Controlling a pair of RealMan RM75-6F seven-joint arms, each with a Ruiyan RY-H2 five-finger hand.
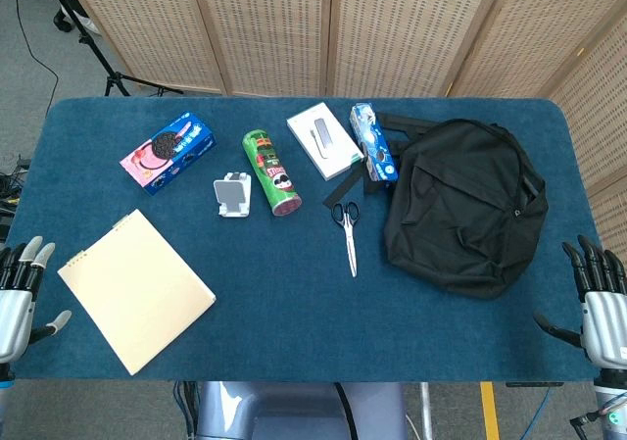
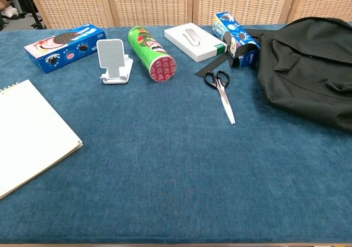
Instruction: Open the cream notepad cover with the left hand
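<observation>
The cream notepad [image 1: 136, 290] lies shut and flat near the table's front left corner, its spiral binding along the far left edge; the chest view shows it as a pale sheet, notepad [image 2: 30, 134], cut off by the left border. My left hand [image 1: 20, 298] hovers just off the table's left edge, beside the notepad but apart from it, fingers spread and empty. At the table's right front edge my right hand [image 1: 600, 303] is held with fingers apart, holding nothing. Neither hand shows in the chest view.
Across the back lie an Oreo box [image 1: 168, 153], a white phone stand [image 1: 233, 196], a green Pringles can [image 1: 271, 171], a white box [image 1: 324, 140] and a blue snack pack [image 1: 372, 143]. Scissors [image 1: 347, 228] lie mid-table beside a black backpack [image 1: 462, 205].
</observation>
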